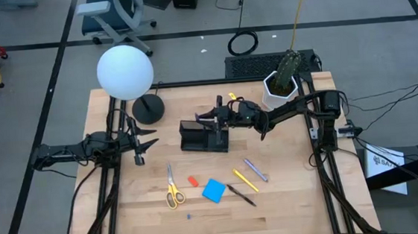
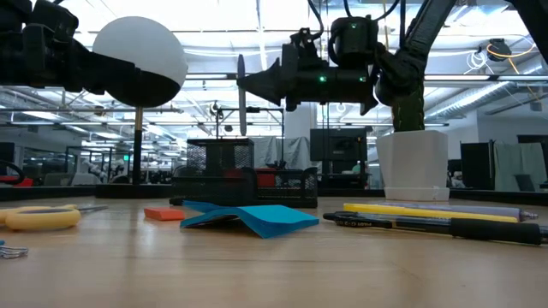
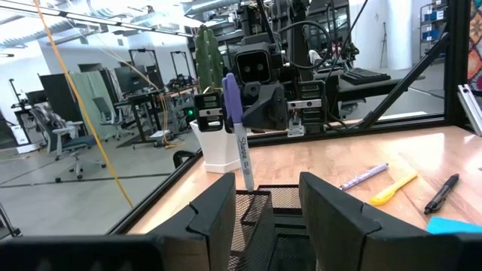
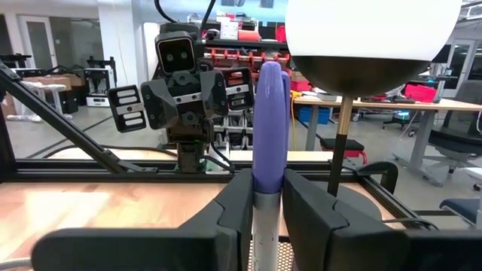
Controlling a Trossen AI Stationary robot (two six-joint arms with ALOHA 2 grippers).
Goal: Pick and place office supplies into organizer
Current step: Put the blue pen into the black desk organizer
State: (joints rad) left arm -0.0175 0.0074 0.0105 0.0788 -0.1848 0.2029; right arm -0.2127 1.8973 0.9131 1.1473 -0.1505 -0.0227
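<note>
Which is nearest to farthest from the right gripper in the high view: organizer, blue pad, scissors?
From the right gripper, shut on a purple marker:
1. organizer, directly beneath it.
2. blue pad, toward the table's front, near centre.
3. scissors, front, on the left arm's side. Slightly beyond the pad.

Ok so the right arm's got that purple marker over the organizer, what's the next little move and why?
Probably lower it straight down, then release. The right gripper is shut on the purple marker, which hangs upright with its tip just above the organizer's mesh cup rather than inside it. The left gripper waits open beside the organizer.
</note>
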